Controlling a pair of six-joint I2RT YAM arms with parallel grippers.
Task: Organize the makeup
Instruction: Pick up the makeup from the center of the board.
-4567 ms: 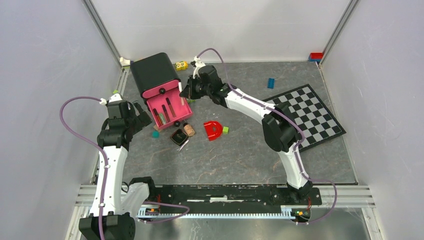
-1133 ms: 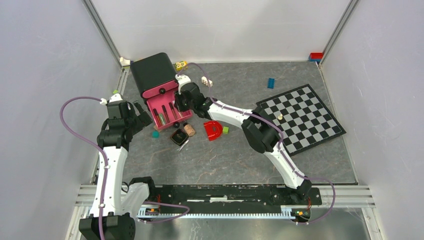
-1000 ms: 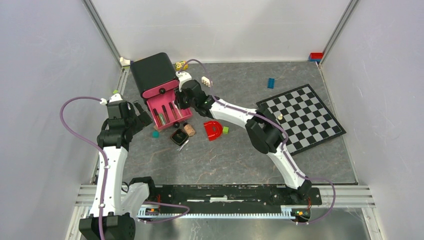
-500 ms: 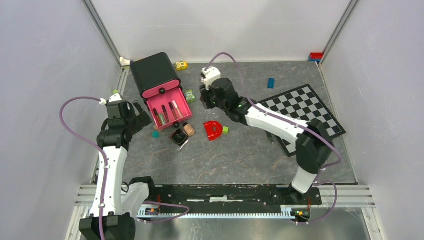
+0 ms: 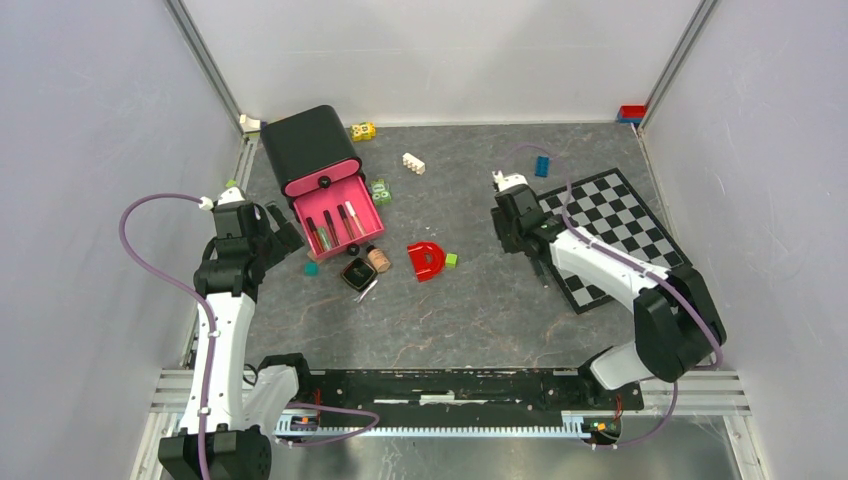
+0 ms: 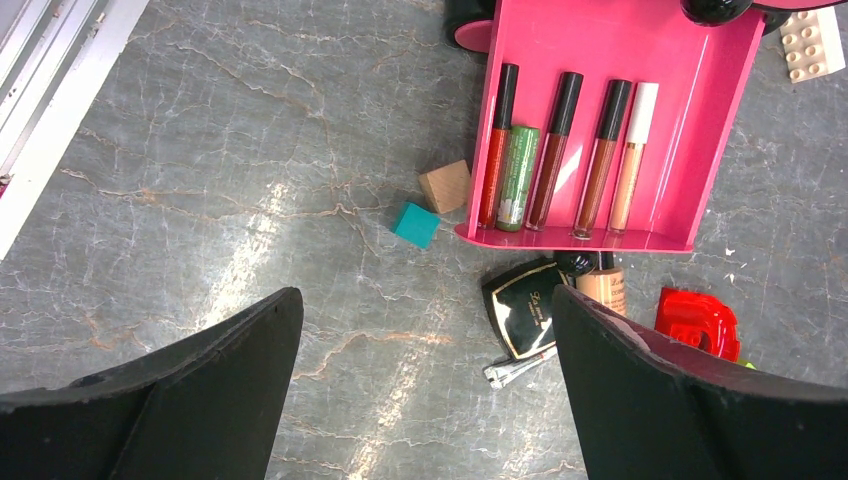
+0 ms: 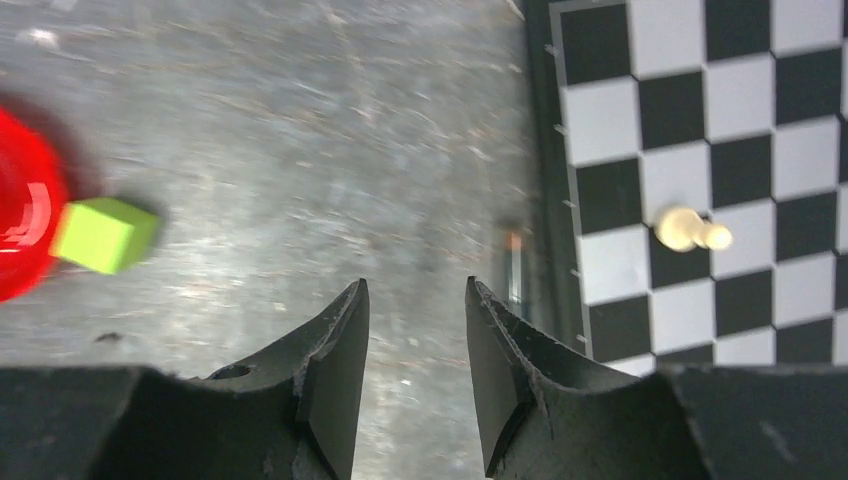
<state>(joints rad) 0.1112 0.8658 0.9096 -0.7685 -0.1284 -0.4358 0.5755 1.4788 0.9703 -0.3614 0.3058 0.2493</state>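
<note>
The pink drawer [image 5: 362,232] [image 6: 720,110] stands pulled out of its black box [image 5: 308,148]. In it lie a red tube [image 6: 495,145], a green tube [image 6: 517,178], two dark-red/brown tubes [image 6: 556,150] and a white-capped beige tube. In front of it sit the square black compact [image 5: 354,273] [image 6: 525,322] and the beige bottle [image 5: 379,259] [image 6: 603,285]. My left gripper [image 5: 270,235] [image 6: 425,300] hangs open and empty, left of the drawer. The right gripper [image 5: 522,232] [image 7: 416,285] is open over bare table. Just ahead of it, a slim dark stick [image 7: 514,270] lies along the board's edge.
A chessboard [image 5: 610,235] [image 7: 740,60] with a pale pawn [image 7: 690,230] lies at right. A red D-shaped piece [image 5: 425,260] and green cube [image 5: 451,260] [image 7: 104,235] sit mid-table. Teal [image 6: 414,225] and wooden [image 6: 445,186] cubes lie by the drawer, toy bricks [image 5: 413,163] farther back.
My right arm has swung away from the pink drawer and across to the chessboard's left edge, its jaws widening. The white-capped beige tube now lies in the drawer. The left arm has not moved.
</note>
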